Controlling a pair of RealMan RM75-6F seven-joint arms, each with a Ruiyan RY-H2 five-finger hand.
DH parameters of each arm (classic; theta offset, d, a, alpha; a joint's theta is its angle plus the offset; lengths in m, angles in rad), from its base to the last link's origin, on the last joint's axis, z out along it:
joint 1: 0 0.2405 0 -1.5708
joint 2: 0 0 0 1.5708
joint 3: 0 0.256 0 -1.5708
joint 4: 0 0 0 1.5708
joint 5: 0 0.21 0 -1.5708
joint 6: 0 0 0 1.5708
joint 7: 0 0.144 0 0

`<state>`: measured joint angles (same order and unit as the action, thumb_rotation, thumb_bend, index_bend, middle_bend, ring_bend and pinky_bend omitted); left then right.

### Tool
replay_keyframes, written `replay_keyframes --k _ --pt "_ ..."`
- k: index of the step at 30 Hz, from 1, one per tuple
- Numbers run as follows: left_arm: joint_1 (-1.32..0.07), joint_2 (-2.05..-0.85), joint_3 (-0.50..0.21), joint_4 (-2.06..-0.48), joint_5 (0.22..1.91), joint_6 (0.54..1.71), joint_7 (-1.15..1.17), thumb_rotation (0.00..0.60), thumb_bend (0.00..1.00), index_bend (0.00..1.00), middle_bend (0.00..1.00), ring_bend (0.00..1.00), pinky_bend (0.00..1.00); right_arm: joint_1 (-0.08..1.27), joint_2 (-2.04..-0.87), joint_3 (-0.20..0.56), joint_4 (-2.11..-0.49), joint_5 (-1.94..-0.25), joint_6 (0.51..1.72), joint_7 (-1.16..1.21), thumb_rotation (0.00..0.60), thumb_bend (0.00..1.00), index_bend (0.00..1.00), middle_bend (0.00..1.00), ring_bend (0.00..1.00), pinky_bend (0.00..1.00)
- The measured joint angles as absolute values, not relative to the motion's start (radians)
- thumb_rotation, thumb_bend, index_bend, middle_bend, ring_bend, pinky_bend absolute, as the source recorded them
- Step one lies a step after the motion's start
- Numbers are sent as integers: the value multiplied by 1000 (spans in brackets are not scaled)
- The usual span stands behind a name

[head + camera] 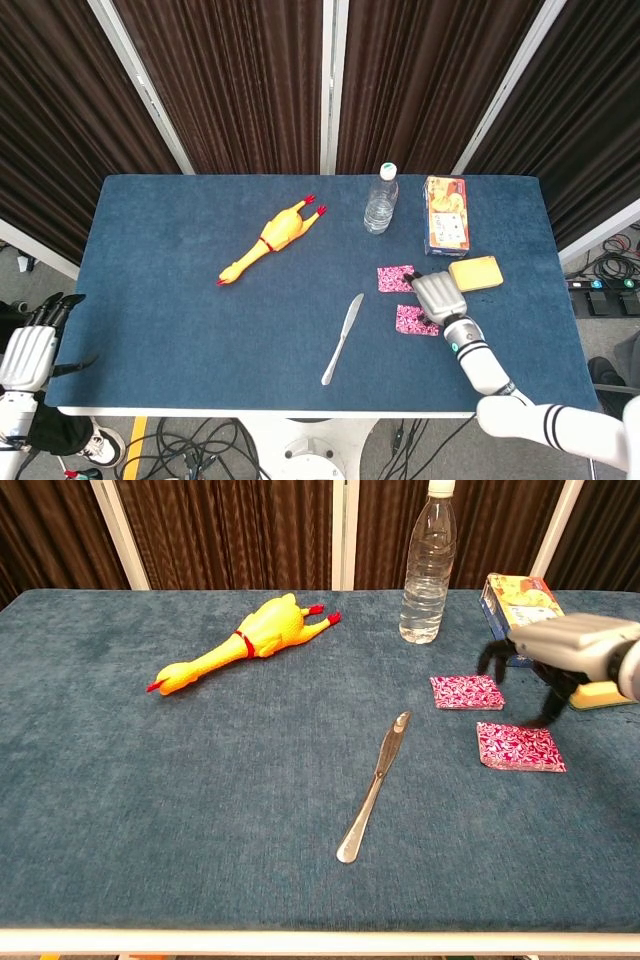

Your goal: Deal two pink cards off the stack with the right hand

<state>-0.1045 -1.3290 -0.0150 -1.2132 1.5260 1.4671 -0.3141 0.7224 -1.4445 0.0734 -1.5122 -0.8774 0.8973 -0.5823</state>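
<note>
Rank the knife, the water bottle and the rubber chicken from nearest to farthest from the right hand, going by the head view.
From the right hand:
1. Knife, to its left, toward the front edge.
2. Water bottle, behind it, toward the curtains.
3. Rubber chicken, far to its left, mid-table.

A rubber chicken (272,241) lay on the blue tabletop (180,310), left of the middle, with its red feet toward the far side. A knife (342,339) lay nearer the front edge, its blade pointing away. A clear water bottle (380,199) with a white cap stood upright near the far edge. Just to its right lay a colourful box (446,213), and a yellow sponge (475,273) lay in front of the box.
</note>
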Motion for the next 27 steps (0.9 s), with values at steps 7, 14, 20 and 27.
replay_keyframes --k 7,14,20,27 --pt "-104 -1329 -15 -1216 1526 1467 -312 600 30 145 154 64 180 712 -1429 28 -1556 -869 907 -618 600 64 260 308 804 911" --pt "-103 -1333 -13 -1209 1527 1465 -316 600 31 145 154 64 181 712 -1458 15 -1534 -874 910 -622 600 66 280 326 804 911" --pt "-103 -1335 -12 -1205 1528 1466 -320 600 31 145 154 64 180 713 -1471 10 -1528 -861 914 -633 600 72 291 333 804 911" --pt "-103 -1336 -12 -1203 1527 1465 -322 600 31 145 154 64 180 715 -1486 8 -1517 -856 922 -642 600 86 301 341 804 911"
